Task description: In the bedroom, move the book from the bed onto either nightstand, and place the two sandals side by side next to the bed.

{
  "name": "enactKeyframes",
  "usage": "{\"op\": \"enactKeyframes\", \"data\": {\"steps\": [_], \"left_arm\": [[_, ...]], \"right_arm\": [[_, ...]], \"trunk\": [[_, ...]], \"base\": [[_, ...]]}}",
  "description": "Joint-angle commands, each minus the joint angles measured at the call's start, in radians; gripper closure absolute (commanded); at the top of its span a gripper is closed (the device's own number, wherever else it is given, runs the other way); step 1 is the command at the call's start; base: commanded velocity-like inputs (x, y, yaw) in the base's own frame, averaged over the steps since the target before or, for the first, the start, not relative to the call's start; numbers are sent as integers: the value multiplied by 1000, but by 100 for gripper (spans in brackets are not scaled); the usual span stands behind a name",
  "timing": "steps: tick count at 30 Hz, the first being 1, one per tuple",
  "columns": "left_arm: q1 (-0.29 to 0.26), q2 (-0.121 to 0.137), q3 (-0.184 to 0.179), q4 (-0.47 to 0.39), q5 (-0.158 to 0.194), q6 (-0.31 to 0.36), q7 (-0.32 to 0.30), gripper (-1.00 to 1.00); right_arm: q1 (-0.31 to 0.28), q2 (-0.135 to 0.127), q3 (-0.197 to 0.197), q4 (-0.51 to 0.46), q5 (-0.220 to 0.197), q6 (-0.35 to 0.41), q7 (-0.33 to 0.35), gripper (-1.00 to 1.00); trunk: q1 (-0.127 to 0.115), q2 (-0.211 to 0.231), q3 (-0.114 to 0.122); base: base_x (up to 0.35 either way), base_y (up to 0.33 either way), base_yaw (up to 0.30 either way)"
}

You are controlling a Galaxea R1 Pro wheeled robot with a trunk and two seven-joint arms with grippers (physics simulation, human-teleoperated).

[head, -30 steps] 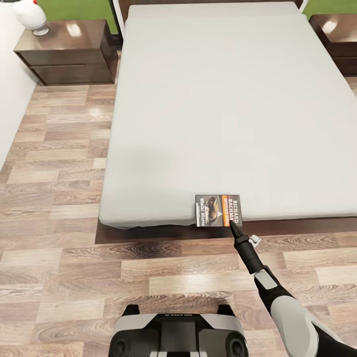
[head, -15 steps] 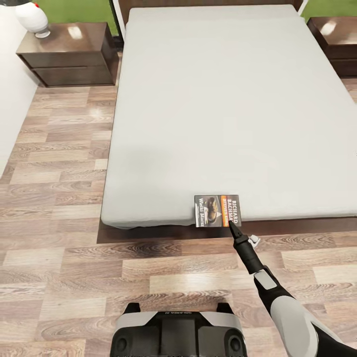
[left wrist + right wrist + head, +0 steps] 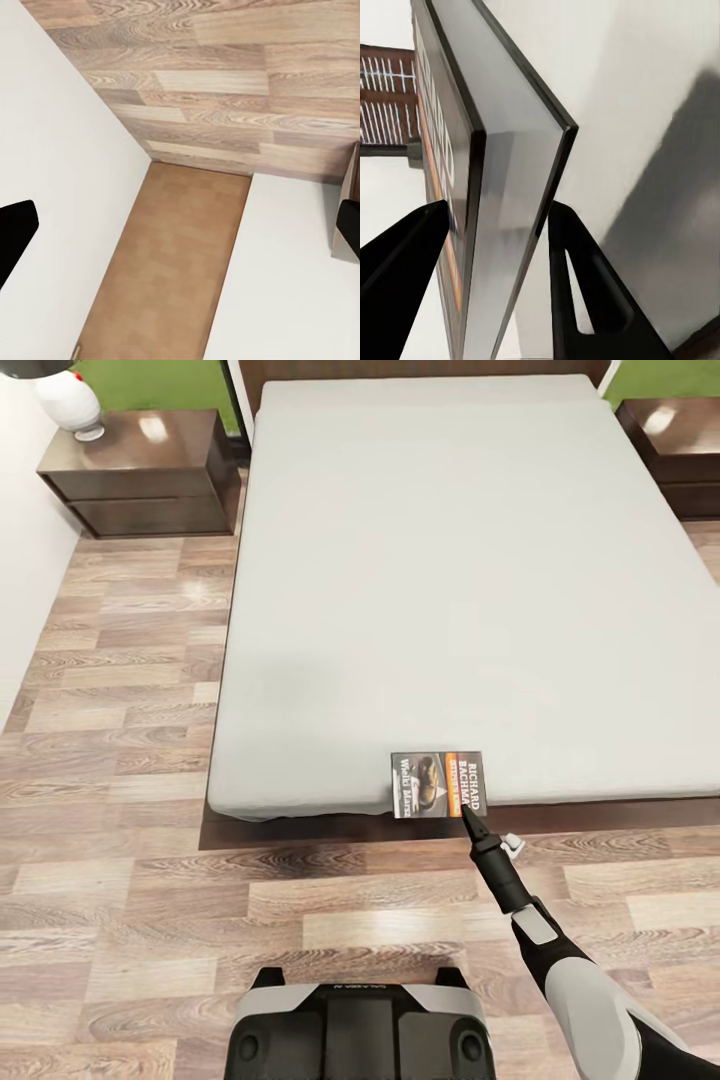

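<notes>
A large light-grey bed [image 3: 430, 560] on a dark frame stands on the wood-plank floor [image 3: 110, 760]. A small book [image 3: 438, 784] sits at the mattress's near edge, right of centre.

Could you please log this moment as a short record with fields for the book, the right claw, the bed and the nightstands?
book: book at the near edge of the bed, cover facing up
right claw: right claw at the book's near edge, fingers on either side of it
left nightstand: left nightstand beside the bed, a white object on top
right nightstand: right nightstand partly in view
floor: wood planks
</notes>
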Motion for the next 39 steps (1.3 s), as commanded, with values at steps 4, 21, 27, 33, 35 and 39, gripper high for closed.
{"op": "enactKeyframes", "data": {"steps": [4, 21, 27, 33, 35, 39], "left_arm": [[0, 0, -8, 1, 7, -3, 2, -100], [0, 0, -8, 1, 7, 2, 11, -100], [0, 0, -8, 0, 5, 4, 38, -100], [0, 0, -7, 0, 5, 4, 51, -100], [0, 0, -7, 0, 5, 4, 52, -100], [0, -1, -7, 0, 4, 3, 53, -100]], "right_arm": [[0, -1, 6, 2, -2, 12, 40, 100], [0, -7, 12, -14, -3, 113, 59, 100], [0, -7, 12, -36, 0, 188, 59, 100], [0, -7, 13, -46, 3, 221, 59, 100], [0, -6, 13, -46, 3, 224, 59, 100], [0, -2, 15, -46, 4, 228, 61, 100]], "trunk": [[-15, 28, 12], [-80, 147, 66], [-103, 189, 84], [-126, 231, 103], [-134, 245, 109], [-149, 273, 122]], "base": [[0, 0, 0], [0, 0, 0], [0, 0, 0], [0, 0, 0], [0, 0, 0], [0, 0, 0]]}}
